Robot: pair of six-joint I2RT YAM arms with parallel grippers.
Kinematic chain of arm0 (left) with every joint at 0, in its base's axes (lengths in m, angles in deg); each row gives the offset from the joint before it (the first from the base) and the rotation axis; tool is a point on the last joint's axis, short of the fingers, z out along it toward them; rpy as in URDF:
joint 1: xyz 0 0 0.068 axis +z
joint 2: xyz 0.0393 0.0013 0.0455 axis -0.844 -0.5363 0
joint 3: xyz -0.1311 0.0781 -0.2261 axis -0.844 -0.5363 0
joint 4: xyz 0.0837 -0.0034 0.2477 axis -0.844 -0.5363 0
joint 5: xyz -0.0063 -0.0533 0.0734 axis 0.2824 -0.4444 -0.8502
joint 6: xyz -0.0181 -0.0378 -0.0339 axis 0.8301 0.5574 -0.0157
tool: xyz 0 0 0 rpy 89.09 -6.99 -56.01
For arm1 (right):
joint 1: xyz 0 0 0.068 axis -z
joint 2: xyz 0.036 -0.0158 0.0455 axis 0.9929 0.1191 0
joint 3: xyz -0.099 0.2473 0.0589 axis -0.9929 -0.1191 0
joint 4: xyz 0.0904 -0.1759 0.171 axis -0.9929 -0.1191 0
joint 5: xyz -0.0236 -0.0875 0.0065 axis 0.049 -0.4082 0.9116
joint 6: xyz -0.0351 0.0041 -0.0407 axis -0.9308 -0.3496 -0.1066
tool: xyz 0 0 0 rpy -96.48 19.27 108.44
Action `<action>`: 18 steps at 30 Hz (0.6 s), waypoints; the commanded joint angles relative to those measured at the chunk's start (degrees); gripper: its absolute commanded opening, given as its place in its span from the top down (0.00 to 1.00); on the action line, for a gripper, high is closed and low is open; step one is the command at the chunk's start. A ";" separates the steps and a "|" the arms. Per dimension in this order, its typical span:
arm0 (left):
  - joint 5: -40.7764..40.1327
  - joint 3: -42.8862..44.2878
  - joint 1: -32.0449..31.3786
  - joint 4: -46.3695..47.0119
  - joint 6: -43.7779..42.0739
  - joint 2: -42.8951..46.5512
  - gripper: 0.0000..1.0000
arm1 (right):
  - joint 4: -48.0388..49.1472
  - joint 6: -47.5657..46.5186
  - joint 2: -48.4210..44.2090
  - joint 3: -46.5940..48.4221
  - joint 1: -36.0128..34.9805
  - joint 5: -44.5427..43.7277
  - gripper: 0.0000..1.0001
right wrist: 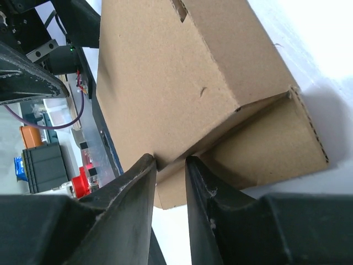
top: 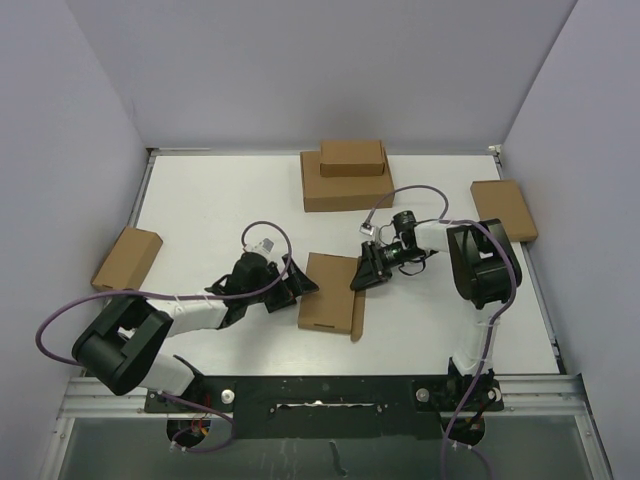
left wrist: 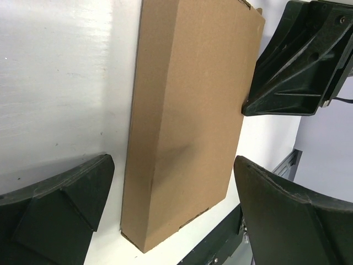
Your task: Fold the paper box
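The paper box (top: 330, 290) lies flat in the middle of the table, a brown cardboard mailer with its lid down. A side flap (right wrist: 265, 143) sticks out under the lid on its right side. My left gripper (top: 298, 283) sits at the box's left edge with its jaws wide open. In the left wrist view the left gripper (left wrist: 172, 165) has the paper box (left wrist: 187, 110) lying beyond its spread fingers, untouched. My right gripper (top: 360, 275) is at the box's right edge. In the right wrist view the right gripper (right wrist: 170, 160) shows a narrow gap, its tips against the lid's edge of the paper box (right wrist: 165, 72).
A large brown box (top: 345, 190) with a smaller box (top: 352, 157) on top stands at the back. Another brown box (top: 505, 208) lies at the right edge and one more (top: 127, 258) at the left edge. The metal rail (top: 330, 385) runs along the near side.
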 commanded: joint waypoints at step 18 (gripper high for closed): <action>2.28 0.74 -4.97 13.94 8.18 -10.95 0.17 | -1.63 -2.58 3.12 0.87 4.20 0.01 0.77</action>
